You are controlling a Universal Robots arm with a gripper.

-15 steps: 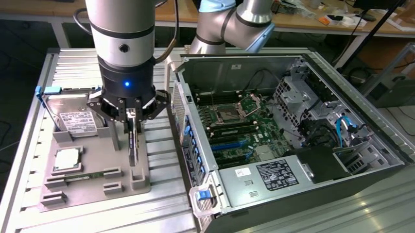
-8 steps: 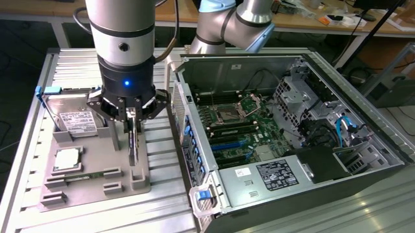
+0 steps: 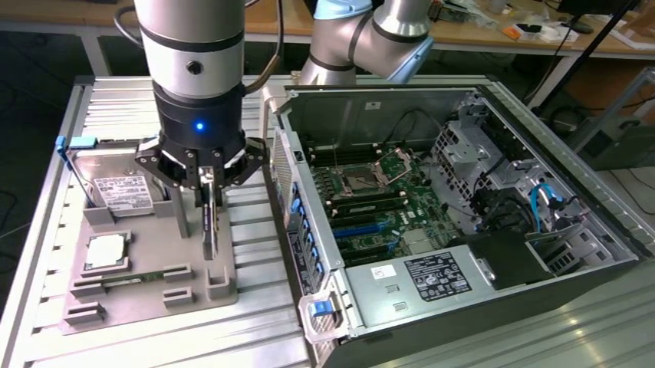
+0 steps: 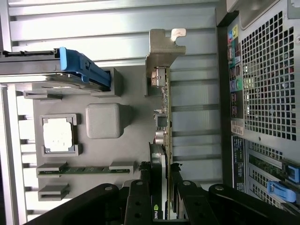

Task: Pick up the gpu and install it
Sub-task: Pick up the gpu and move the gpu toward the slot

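One open computer case [image 3: 492,322] is lying on its side on a slatted metal table [image 3: 123,96], taking up the exterior view's right, with its boards and blue cables [image 3: 542,203] showing. Inside it, a power supply [image 3: 481,261] is carrying one black-and-white label [image 3: 435,277] and one smaller white sticker [image 3: 384,272]; the print on both is too small to read. One robot arm [image 3: 192,54] is reaching straight down on the exterior view's left, above one grey tray [image 3: 153,230] that is sitting just beside the case. In the tray, one hard drive [image 3: 123,192] is wearing a white label whose lines cannot be made out, one square processor chip [image 3: 106,251] is lying flat, and one narrow memory stick [image 3: 133,277] is lying below it. The gripper [image 3: 210,188] is holding the gpu [image 3: 210,226]: its black fingers [image 4: 140,201] are pressing on both faces of the card's upper edge. The gpu is standing on edge over the tray, between the hard drive and the case, with its silver bracket [image 4: 164,51] at the far end in the wrist view; whether it is clear of the tray cannot be told. Between the fingers a small green mark [image 4: 155,213] with white letters seems to read nvidia
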